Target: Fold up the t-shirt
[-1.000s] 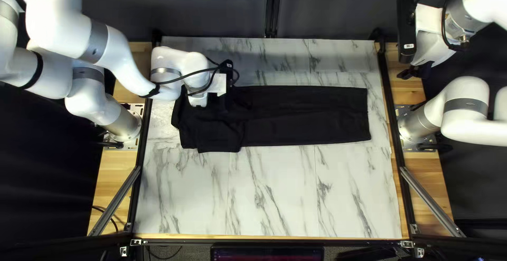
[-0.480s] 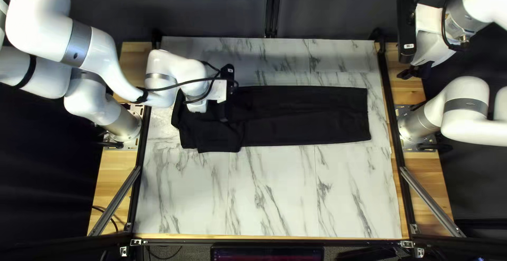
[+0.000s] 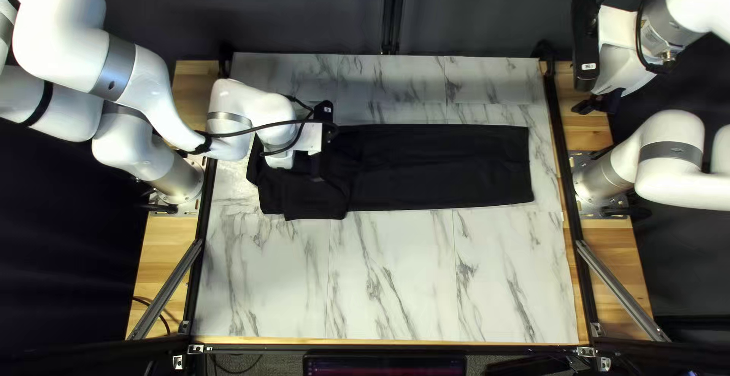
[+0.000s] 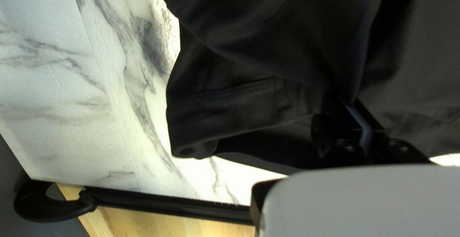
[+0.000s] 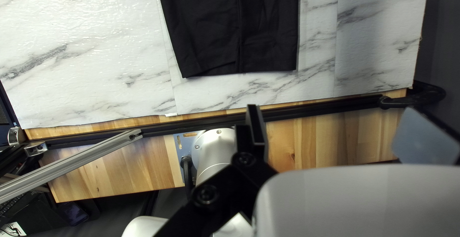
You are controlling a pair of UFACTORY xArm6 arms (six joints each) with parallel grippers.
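black t-shirt [image 3: 422, 162] lies on the marble tabletop [image 3: 388, 273] as a long flat band running left to right, in the far half. its right end is flat and square, short of the tabletop's right edge. its left end is thicker, with an extra layer doubled over that sticks out past the band on the near side. left gripper [image 3: 315, 166] is down on the far side of that doubled end, with black cloth draped around it in the wrist view. can't tell if it's clenched or released. right gripper [image 5: 336, 129] is released, raised over the tabletop's right edge, well apart from the t-shirt.
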